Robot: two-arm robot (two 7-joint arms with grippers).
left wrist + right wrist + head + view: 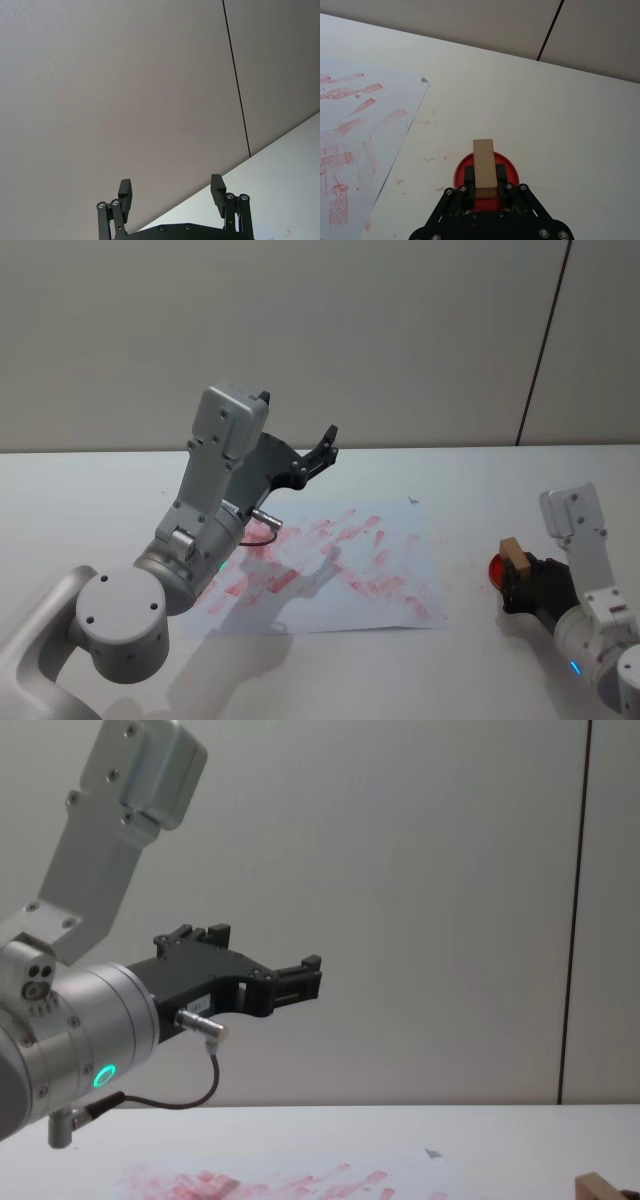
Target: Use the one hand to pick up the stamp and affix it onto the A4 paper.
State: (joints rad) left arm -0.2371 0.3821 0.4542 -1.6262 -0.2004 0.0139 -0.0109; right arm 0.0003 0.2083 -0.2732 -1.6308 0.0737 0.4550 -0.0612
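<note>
The stamp [484, 167], a light-brown wooden block, stands upright over a round red ink pad [459, 174] to the right of the A4 paper. My right gripper [484, 176] is shut on it, one black finger on each side. From the head view the stamp [514, 558] and right gripper [516, 578] sit near the table's right side. The A4 paper [335, 575] lies flat mid-table, smeared with red-pink marks. My left gripper [298, 418] hangs open and empty, raised high above the paper's far left part, pointing at the wall.
The red ink pad [494, 568] lies a short way right of the paper's edge [407, 132]. Faint red smudges mark the white table [560, 125] between them. A grey wall [125, 75] rises behind the table. The left arm [70, 1020] with a green ring looms over the paper's left side.
</note>
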